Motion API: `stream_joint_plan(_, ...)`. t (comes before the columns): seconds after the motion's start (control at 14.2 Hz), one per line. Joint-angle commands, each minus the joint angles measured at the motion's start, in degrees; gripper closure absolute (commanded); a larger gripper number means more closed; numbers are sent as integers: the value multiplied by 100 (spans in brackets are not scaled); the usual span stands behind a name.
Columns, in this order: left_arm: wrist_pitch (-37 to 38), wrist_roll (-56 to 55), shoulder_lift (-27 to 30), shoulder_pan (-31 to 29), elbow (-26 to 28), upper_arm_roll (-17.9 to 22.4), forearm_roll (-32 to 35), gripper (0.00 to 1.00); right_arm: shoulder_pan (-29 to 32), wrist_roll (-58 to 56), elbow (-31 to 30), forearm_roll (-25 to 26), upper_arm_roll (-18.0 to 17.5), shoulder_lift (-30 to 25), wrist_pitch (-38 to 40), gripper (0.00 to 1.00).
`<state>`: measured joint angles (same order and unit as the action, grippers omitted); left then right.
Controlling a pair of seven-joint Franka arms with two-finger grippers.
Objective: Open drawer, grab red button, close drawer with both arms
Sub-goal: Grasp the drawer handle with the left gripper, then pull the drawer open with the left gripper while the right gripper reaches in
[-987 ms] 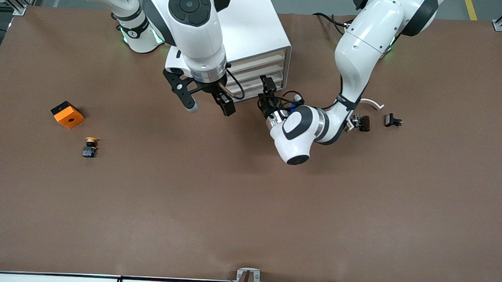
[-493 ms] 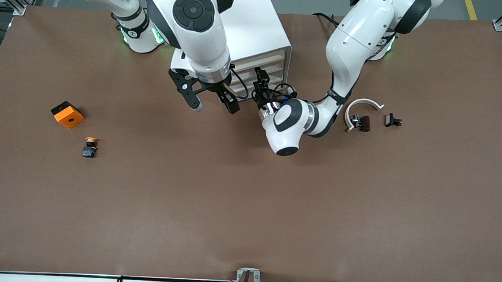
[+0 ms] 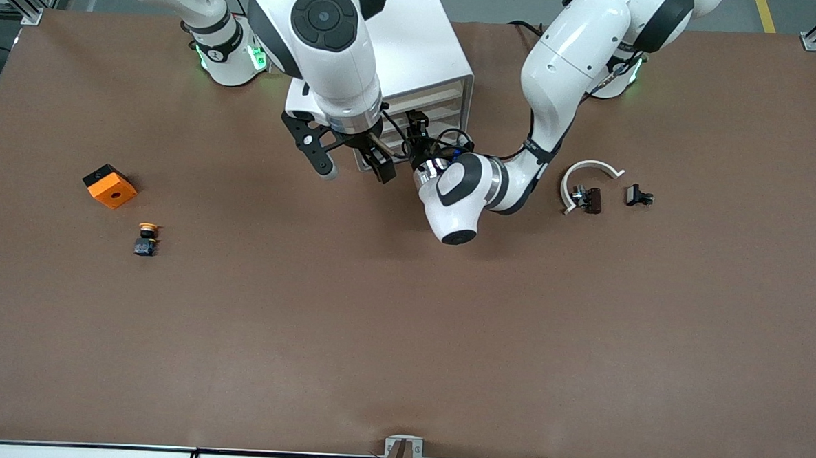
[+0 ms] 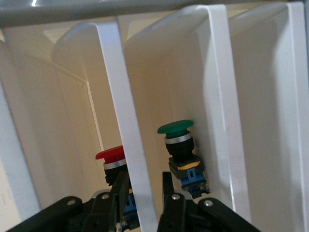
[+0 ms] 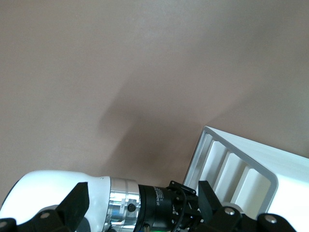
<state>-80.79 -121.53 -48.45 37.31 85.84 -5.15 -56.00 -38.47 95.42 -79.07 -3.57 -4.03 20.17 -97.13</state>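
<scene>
Button (image 4: 111, 154) with the red cap stands inside the cabinet (image 3: 423, 51), in a white compartment, next to a green-capped button (image 4: 176, 128) in the neighbouring one.

Nearest the front camera, and well away from the cabinet toward the right arm's end of the table (image 3: 404, 325), lies an orange-capped button (image 3: 146, 238). An orange cube (image 3: 110, 186) sits a little farther from the cabinet than that.

Toward the left arm's end are a white curved piece (image 3: 589, 169) and two small dark parts (image 3: 592, 199) (image 3: 638, 195).

My right gripper (image 3: 353, 168) hangs over the table just in front of the cabinet, fingers spread wide and holding nothing.

My left gripper (image 4: 144, 193) is at the cabinet's front, fingers apart with one on each side of a white strip (image 4: 123, 96). I cannot tell whether they touch it.
</scene>
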Motion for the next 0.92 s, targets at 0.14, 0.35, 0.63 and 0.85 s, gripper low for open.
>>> stream_joint_plan(0.14,-121,-29,64,128,91,49,-112,97,-64,143,137,-39,43,144,27,0)
stream_joint_plan(0.35,-130,-29,38,84,91,84,-112,100,-72,143,146,-21,43,180,27,0)
stream_joint_plan(0.63,-121,-46,46,-74,64,93,-104,100,-81,143,146,-21,43,189,27,0)
stream_joint_plan(0.85,-121,-29,29,-179,64,154,-95,100,-169,152,155,-3,43,233,-43,0)
